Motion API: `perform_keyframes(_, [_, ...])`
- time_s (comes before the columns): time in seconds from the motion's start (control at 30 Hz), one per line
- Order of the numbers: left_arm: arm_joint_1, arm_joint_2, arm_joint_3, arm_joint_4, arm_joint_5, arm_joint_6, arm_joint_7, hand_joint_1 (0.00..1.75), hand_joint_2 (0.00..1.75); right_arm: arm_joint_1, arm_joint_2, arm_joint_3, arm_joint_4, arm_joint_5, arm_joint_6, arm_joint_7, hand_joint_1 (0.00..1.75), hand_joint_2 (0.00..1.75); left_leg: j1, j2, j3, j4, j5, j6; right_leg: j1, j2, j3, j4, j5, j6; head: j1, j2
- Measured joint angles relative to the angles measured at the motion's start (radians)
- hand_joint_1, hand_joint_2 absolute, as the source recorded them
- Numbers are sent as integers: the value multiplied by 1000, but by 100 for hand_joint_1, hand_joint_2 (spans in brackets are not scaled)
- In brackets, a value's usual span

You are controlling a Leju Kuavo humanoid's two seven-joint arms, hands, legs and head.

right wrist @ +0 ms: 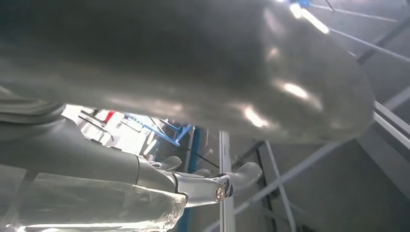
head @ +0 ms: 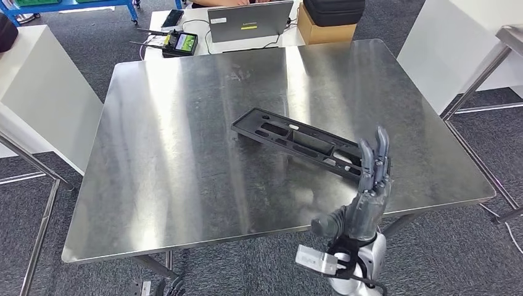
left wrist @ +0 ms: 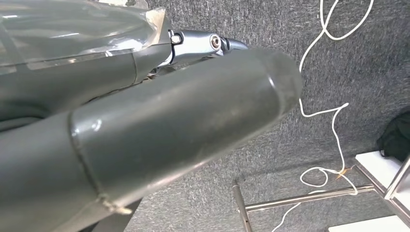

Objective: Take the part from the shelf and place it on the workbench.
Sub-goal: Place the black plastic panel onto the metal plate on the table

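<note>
The part, a long flat black plastic frame with several cut-outs, lies at an angle on the steel workbench, right of its middle. My right hand stands raised at the bench's near edge, just in front of the part's right end. Its fingers point up and apart, its thumb sticks out to the left, and it holds nothing. The right wrist view has that hand's thumb large and blurred. My left hand hangs low over the carpet floor, thumb and a finger stretched out, nothing in it.
Behind the workbench a white table carries a laptop, a cardboard box with a black case on it, and a handheld controller. A white table stands at the left, steel legs at the right. A white cable lies on the carpet.
</note>
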Motion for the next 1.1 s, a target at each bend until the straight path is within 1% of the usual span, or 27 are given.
perform_keyframes(0.1, [0,0,4,0,0,0,0,0,0,26,2,0,-36,-14,0,-9,0,0,1,1,2,0,1,-5,1,1,1,0,0,-3,0,0])
perform_keyframes(0.2, [1,0,5,0,0,0,-1,0,0,37,2,0,-56,-18,0,-10,0,0,1,1,2,0,2,-8,1,1,2,0,0,-3,0,0])
perform_keyframes(0.57, [1,1,5,0,0,0,-1,0,0,46,2,0,-76,-21,1,-10,0,0,-4,1,3,0,2,-8,-1,1,3,0,1,-3,0,0])
perform_keyframes(0.63, [1,1,5,0,0,6,-1,0,0,47,0,3,-76,-69,12,-1,0,0,-4,1,3,0,2,-8,-2,1,3,0,1,-3,0,0])
perform_keyframes(0.7, [2,1,6,0,2,18,4,0,0,51,-5,15,-72,-180,39,22,0,0,-5,1,3,0,2,-7,-4,1,3,-1,1,-3,0,0])
perform_keyframes(0.73, [2,2,8,0,4,24,9,0,0,55,-7,22,-65,-234,53,32,0,0,-6,0,4,1,2,-3,-6,1,5,-4,3,1,0,0])
perform_keyframes(0.77, [4,2,11,0,6,27,15,0,0,61,-9,27,-54,-279,67,38,0,0,-7,0,6,-3,5,4,-8,1,8,-9,7,7,0,0])
perform_keyframes(0.8, [5,3,14,0,8,29,21,0,0,67,-10,29,-41,-310,80,39,0,0,-4,2,12,-15,13,12,-8,1,10,-12,8,12,0,0])
perform_keyframes(0.83, [6,3,18,0,10,29,26,0,0,73,-10,31,-24,-332,92,35,0,0,-2,4,19,-30,23,21,-7,1,7,-7,2,15,0,0])
perform_keyframes(0.87, [6,3,22,0,13,26,31,0,0,77,-10,33,-6,-351,103,29,0,0,2,7,25,-46,33,27,-5,0,-2,16,-18,13,1,0])
perform_keyframes(0.9, [6,4,26,0,16,23,34,0,0,82,-10,34,14,-366,112,24,0,0,6,10,28,-57,41,30,-5,0,-20,60,-48,7,2,0])
perform_keyframes(0.93, [8,4,30,0,20,18,35,0,0,87,-10,35,35,-378,119,21,0,0,6,12,26,-61,45,32,-8,-1,-44,120,-83,3,3,0])
perform_keyframes(0.97, [10,4,34,1,25,15,35,0,0,93,-11,35,53,-389,126,20,0,0,8,14,22,-61,48,31,-12,-1,-66,183,-113,3,3,0])
perform_keyframes(1.0, [14,5,40,1,32,12,33,0,0,99,-11,35,71,-405,137,25,0,0,9,15,18,-61,50,27,-17,-1,-79,227,-131,9,3,0])
perform_keyframes(1.03, [19,5,46,1,41,10,27,0,0,104,-11,34,89,-429,153,33,0,0,12,17,13,-61,53,22,-24,-1,-76,239,-134,19,3,0])
perform_keyframes(1.07, [26,5,54,1,49,10,18,0,0,106,-11,31,109,-460,172,40,0,0,16,18,7,-60,57,15,-30,-3,-52,211,-123,33,3,0])
perform_keyframes(1.1, [33,5,62,2,55,11,8,0,0,108,-11,25,131,-491,192,44,0,0,21,19,0,-56,61,9,-37,-5,-12,151,-104,48,3,0])
